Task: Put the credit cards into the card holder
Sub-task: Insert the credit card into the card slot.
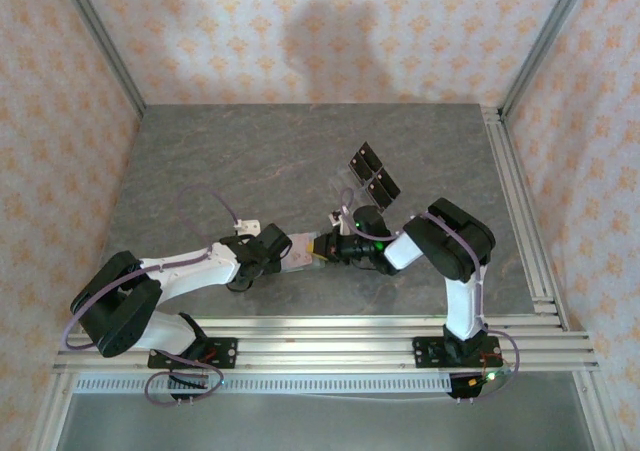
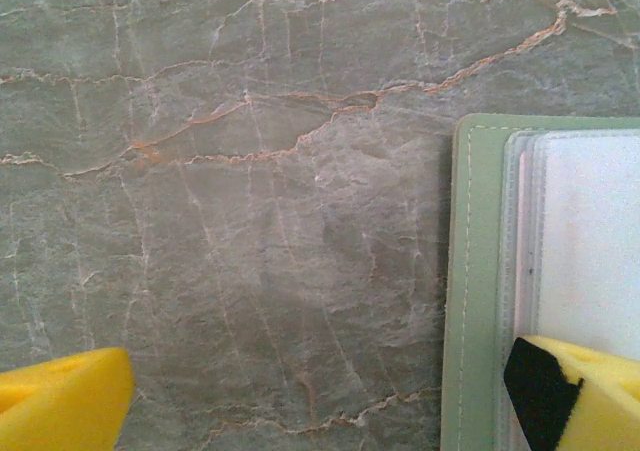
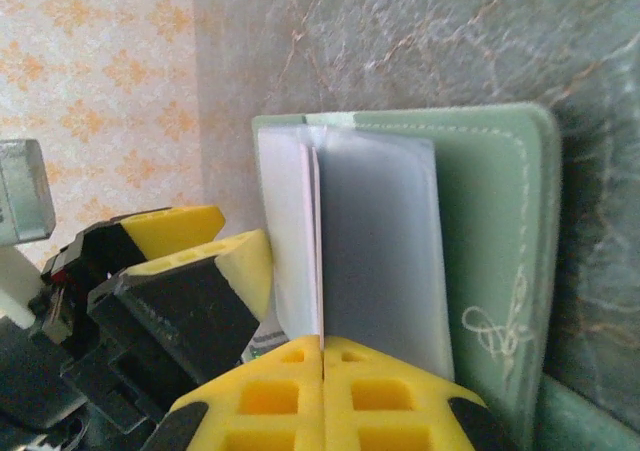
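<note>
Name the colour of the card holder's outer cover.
The card holder is sage green, clearest in the right wrist view.

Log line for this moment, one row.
card holder open | left end effector open, one finger on it | right end effector shut on credit card

Overhead view; both close wrist views share the card holder (image 2: 472, 291)

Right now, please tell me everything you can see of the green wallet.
The wallet is small, sage green and leather-like, with pale stitching along its edge and a curly ornament on the green. It lies open on the marbled table, showing clear plastic sleeves over a light grey inside. One finger of the open left end effector rests on the sleeves. The right end effector is shut on a thin sheet standing up from the inside; sleeve or card, I cannot tell.
</note>
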